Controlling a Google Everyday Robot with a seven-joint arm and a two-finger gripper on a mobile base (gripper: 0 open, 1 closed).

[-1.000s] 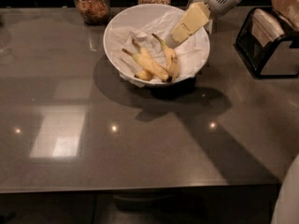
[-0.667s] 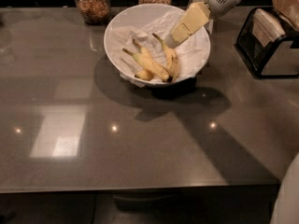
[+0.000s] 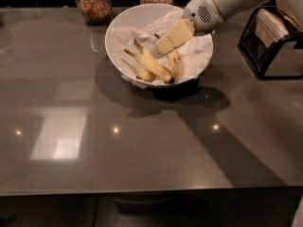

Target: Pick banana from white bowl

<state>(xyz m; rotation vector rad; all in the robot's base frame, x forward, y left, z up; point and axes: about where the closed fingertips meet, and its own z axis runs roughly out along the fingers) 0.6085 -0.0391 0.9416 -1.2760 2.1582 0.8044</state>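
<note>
Where the banana (image 3: 154,66) lies in the white bowl (image 3: 117,28), the gripper (image 3: 164,45) hovers.

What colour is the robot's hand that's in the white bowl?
Pale yellow, in the camera view. The gripper hangs inside the white bowl, near the banana.

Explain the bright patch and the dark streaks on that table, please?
Camera view: the bright rectangle and small dots are lights mirrored in the glossy table; the dark shapes are shadows from the white bowl and the arm, whose gripper hangs over the banana inside the bowl; the jars behind sit in dimmer light.
</note>
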